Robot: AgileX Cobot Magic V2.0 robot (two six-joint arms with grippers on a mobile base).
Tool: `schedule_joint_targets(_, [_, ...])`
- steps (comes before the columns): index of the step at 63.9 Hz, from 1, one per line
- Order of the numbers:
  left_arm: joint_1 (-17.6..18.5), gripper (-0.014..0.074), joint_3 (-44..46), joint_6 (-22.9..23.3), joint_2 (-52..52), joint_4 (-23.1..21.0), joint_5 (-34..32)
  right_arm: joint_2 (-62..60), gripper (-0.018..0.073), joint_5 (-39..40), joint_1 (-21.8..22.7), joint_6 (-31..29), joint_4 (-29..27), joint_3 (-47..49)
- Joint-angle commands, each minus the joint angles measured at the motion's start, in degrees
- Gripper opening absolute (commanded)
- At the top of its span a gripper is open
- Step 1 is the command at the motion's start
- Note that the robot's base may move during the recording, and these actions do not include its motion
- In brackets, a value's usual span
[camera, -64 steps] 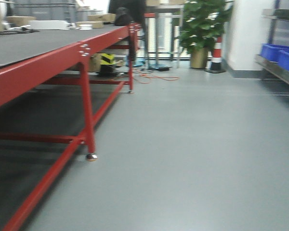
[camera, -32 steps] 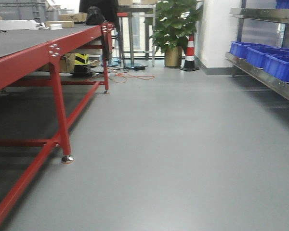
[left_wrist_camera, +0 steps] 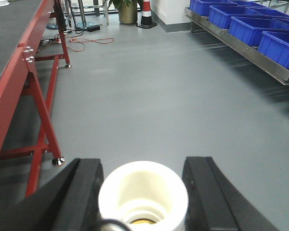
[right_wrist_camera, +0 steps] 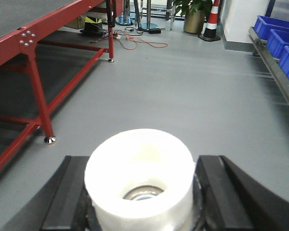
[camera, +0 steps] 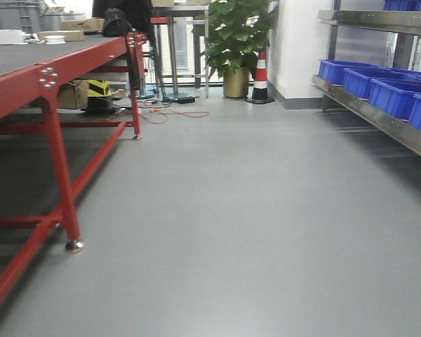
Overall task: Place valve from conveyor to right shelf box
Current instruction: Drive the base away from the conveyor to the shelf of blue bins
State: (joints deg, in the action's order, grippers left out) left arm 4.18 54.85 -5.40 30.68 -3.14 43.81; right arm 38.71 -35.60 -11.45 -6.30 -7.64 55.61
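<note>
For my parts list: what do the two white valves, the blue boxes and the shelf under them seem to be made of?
Left valve and right valve: probably plastic; white, smooth, thick-walled, with a metal-looking core. Boxes: likely moulded plastic; even blue, slight sheen. Shelf: apparently bare steel; grey, dully reflective.

Bright, even indoor light; pictures slightly soft.
Daylight glares at the far window (camera: 184, 53); shadow under the conveyor (camera: 21, 60); the close valve (right_wrist_camera: 139, 178) washed out, blurred.

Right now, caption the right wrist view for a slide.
Right gripper holds a white valve; conveyor left, blue boxes right.
</note>
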Motion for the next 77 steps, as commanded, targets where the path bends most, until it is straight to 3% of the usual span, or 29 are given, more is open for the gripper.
schedule_joint_targets(1, [0.3, -0.0111, 0.5, 0.2, -0.2, -0.4, -2.9, -0.4, -0.0152, 4.8, 0.1, 0.0, 0.0, 1.0])
schedule_joint_targets(77, [0.3, -0.0111, 0.5, 0.2, -0.2, -0.4, -2.9, -0.4, -0.0152, 4.8, 0.1, 0.0, 0.0, 1.0])
